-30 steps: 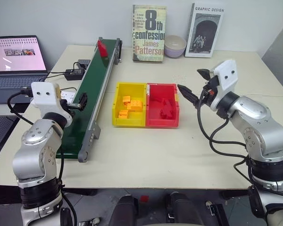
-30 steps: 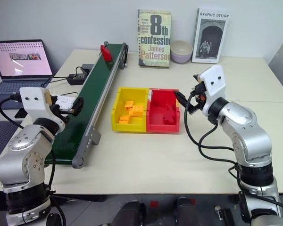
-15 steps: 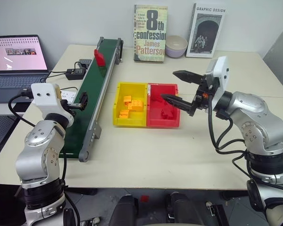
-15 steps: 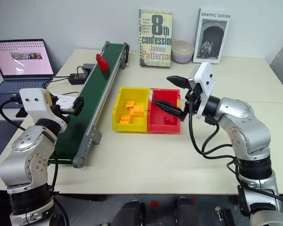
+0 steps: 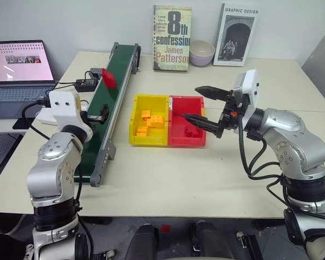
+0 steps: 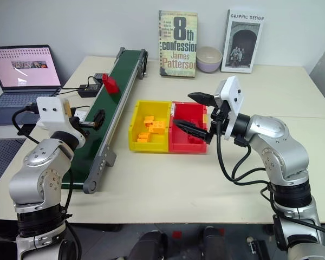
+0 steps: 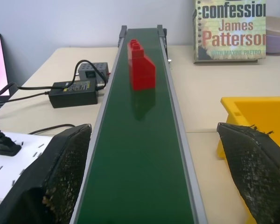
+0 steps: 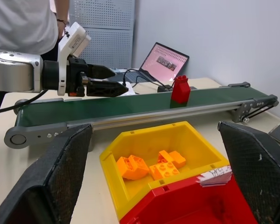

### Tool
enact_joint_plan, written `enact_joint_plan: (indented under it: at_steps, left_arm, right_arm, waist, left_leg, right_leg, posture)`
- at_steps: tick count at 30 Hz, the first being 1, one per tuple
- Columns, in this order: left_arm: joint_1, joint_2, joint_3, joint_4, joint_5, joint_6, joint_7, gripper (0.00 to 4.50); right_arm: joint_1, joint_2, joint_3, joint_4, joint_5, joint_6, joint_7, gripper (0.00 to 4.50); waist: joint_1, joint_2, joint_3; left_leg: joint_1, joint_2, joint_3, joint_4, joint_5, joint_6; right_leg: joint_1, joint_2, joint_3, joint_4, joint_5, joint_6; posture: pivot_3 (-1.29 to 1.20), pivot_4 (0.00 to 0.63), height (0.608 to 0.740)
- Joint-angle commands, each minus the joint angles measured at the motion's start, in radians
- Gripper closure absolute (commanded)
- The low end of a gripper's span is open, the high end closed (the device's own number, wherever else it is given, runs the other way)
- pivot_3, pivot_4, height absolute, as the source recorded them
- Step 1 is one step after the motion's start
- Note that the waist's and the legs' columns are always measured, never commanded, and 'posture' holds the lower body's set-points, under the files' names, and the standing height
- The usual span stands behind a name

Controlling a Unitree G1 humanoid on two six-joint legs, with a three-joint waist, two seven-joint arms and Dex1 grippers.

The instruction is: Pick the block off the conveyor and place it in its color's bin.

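A small red block (image 5: 108,77) stands upright on the dark green conveyor (image 5: 115,108), on its far half. My left gripper (image 5: 101,112) hovers level over the belt's near part, open and empty. It points up the belt at the block (image 7: 141,65), which is well ahead of its fingertips. My right gripper (image 5: 192,103) is open with nothing in it and points left over the red bin (image 5: 187,142). That bin holds several red pieces.
A yellow bin (image 5: 147,141) with orange blocks touches the red bin's left side. Two books (image 5: 171,38) and a bowl (image 5: 201,52) stand at the back. A laptop (image 5: 19,65), a power adapter (image 5: 84,84) and cables lie left of the belt. A person (image 8: 23,23) stands at the table's near left.
The red block has ridden down the belt toward me. My right gripper swung left to hang over the red bin. My left gripper edged right, over the belt.
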Motion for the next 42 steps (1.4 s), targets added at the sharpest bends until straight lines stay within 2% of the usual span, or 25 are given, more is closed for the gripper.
enact_joint_plan:
  at_steps: [1,20,26,27,28,32,36,41,42]
  left_arm:
    - [-0.032,-0.008,-0.007,0.016,0.025,-0.008,0.032,0.02]
    - [-0.112,-0.077,-0.024,0.17,0.075,-0.06,0.108,0.02]
    - [-0.09,-0.097,-0.016,0.148,0.046,-0.024,0.107,0.02]
    - [-0.085,-0.099,-0.011,0.139,0.037,-0.012,0.104,0.36]
    - [-0.076,-0.104,-0.003,0.118,0.02,0.004,0.1,0.38]
    - [-0.041,-0.104,0.023,0.036,0.009,0.079,0.13,1.19]
    - [-0.018,-0.129,0.086,-0.11,-0.014,0.261,0.21,2.01]
    - [-0.004,-0.121,0.082,-0.199,0.001,0.362,0.229,2.99]
    - [-0.003,-0.123,0.086,-0.203,0.005,0.373,0.234,2.99]
  right_arm:
    - [-0.004,-0.011,-0.013,-0.041,0.026,0.002,0.003,0.0]
    - [-0.022,-0.031,-0.022,-0.102,0.108,0.099,-0.019,0.0]
    - [-0.016,-0.038,-0.026,-0.096,0.116,0.094,-0.021,0.0]
    - [-0.015,-0.039,-0.027,-0.096,0.118,0.094,-0.021,0.0]
    - [-0.014,-0.04,-0.028,-0.097,0.121,0.094,-0.022,0.0]
    - [-0.003,-0.044,-0.029,-0.089,0.124,0.08,-0.016,0.0]
    - [0.008,-0.052,-0.032,-0.081,0.123,0.061,-0.008,0.0]
    - [0.009,-0.049,-0.03,-0.076,0.124,0.049,-0.009,0.0]
    - [0.009,-0.049,-0.029,-0.075,0.125,0.047,-0.009,0.0]
  waist:
    - [0.0,0.0,0.0]
    - [0.001,0.0,0.0]
    - [0.001,0.0,0.0]
    - [0.001,0.0,0.0]
    - [0.001,0.0,0.0]
    - [0.0,0.0,0.0]
    - [0.0,0.0,0.0]
    - [0.0,0.0,0.0]
    - [0.0,0.0,0.0]
  left_leg:
    - [0.0,0.0,0.0,0.0,0.0,0.0]
    - [0.0,0.0,-0.001,0.0,0.0,0.0]
    - [0.0,0.0,0.0,0.0,0.0,0.0]
    - [0.0,0.0,-0.001,0.0,0.0,0.0]
    - [0.0,0.0,0.0,0.0,0.0,0.0]
    - [0.0,0.0,0.0,0.0,0.0,0.0]
    - [0.0,0.001,-0.001,0.0,0.0,0.0]
    - [0.0,0.0,-0.001,0.0,0.0,0.0]
    - [0.0,0.0,-0.001,0.0,0.0,0.0]
  right_leg:
    - [0.0,0.0,0.0,0.0,0.0,0.0]
    - [0.0,-0.001,0.0,0.0,0.0,0.0]
    - [0.0,-0.001,0.0,0.0,0.0,0.0]
    - [0.0,-0.001,0.0,0.0,0.0,0.0]
    - [0.0,-0.001,0.0,0.0,0.0,0.0]
    - [0.0,-0.001,0.0,0.0,0.0,0.0]
    - [0.0,-0.001,0.0,0.0,0.0,0.0]
    - [0.0,0.0,0.0,0.0,0.0,0.0]
    - [0.0,0.0,0.0,0.0,0.0,0.0]
  posture:
    - [0.0,0.15,0.74]
    - [0.0,0.15,0.74]
    - [0.0,0.15,0.74]
    - [0.0,0.15,0.74]
    - [0.0,0.15,0.74]
    - [0.0,0.15,0.74]
    - [0.0,0.15,0.74]
    - [0.0,0.15,0.74]
    - [0.0,0.15,0.74]
